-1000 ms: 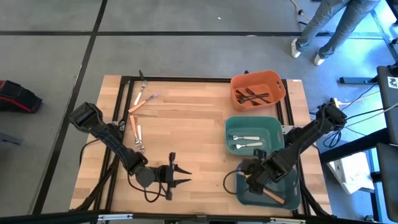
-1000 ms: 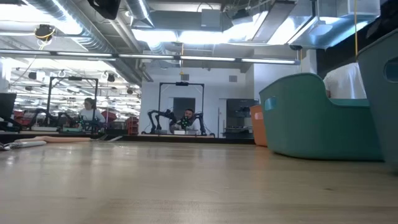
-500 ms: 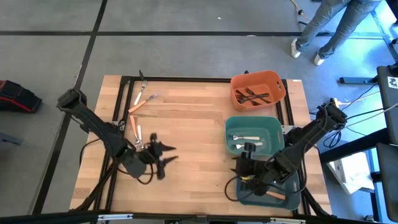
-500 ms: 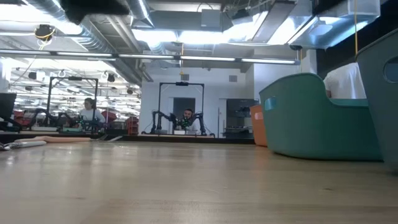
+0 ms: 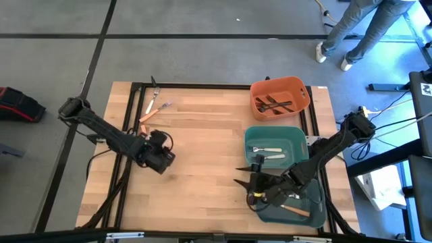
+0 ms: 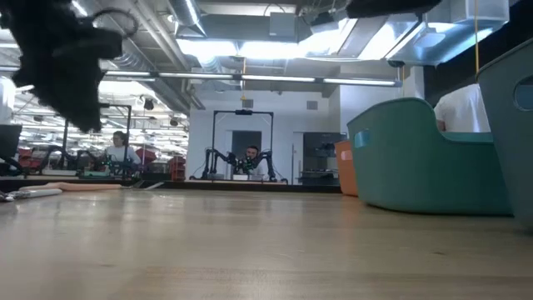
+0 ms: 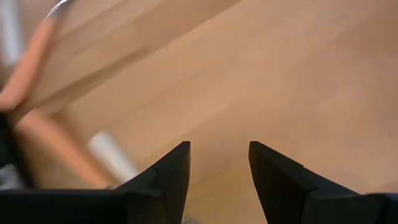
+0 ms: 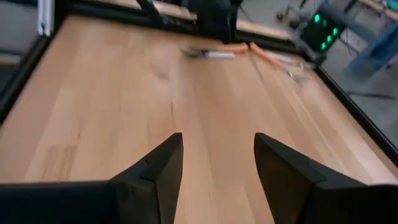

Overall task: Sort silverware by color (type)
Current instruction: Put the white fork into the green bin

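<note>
Left gripper at left-centre of the table, jaws apart and empty, loose forks at upper left; right gripper lower right, jaws apart and empty, beside teal bins; dark forks in orange bin.

The left gripper sits left of centre in the high view, fingers parted and empty. The right gripper reaches leftward at lower right, also parted and empty.
</note>
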Motion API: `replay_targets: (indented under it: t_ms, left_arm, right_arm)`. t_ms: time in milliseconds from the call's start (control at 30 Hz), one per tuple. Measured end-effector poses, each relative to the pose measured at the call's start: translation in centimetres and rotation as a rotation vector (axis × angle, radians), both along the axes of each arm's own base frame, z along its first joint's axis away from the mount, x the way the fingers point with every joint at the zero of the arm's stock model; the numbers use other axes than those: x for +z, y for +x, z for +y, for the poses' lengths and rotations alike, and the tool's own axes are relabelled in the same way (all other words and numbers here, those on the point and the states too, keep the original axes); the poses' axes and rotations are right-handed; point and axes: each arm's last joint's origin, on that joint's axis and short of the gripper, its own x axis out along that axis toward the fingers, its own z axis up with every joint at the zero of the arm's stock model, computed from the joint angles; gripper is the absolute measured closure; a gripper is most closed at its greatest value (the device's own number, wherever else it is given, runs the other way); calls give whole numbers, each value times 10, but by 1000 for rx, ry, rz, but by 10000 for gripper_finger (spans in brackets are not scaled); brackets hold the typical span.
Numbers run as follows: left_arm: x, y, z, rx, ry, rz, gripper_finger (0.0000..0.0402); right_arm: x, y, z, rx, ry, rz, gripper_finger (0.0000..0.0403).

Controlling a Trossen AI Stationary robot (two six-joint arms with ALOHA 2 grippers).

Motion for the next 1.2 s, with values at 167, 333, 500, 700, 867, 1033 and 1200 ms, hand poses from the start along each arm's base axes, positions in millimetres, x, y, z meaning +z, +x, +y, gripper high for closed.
replay_targets:
  t_ms: [167, 333, 500, 700, 867, 1033, 1200]
  left_arm:
    - [-12, 0, 13, 145, -96, 157, 243]
    - [-29, -1, 27, 197, -156, 282, 243]
    - [-43, -6, 38, 251, -191, 341, 243]
    - [-65, -15, 48, 276, -252, 357, 243]
    - [-77, -19, 53, 277, -300, 333, 243]
    - [-76, -17, 53, 227, -302, 343, 254]
    - [-73, -10, 52, 190, -309, 319, 302]
  right_arm:
    - [-1, 8, -4, 53, 10, -39, 219]
    - [-1, 9, -4, 90, 33, -30, 219]
    - [-2, 8, -4, 94, 32, -26, 219]
    - [-2, 8, -3, 102, 35, -21, 219]
    - [-2, 8, -3, 102, 35, -21, 219]
    - [-2, 8, -4, 102, 34, -18, 219]
    - [-2, 8, -4, 103, 32, -15, 219]
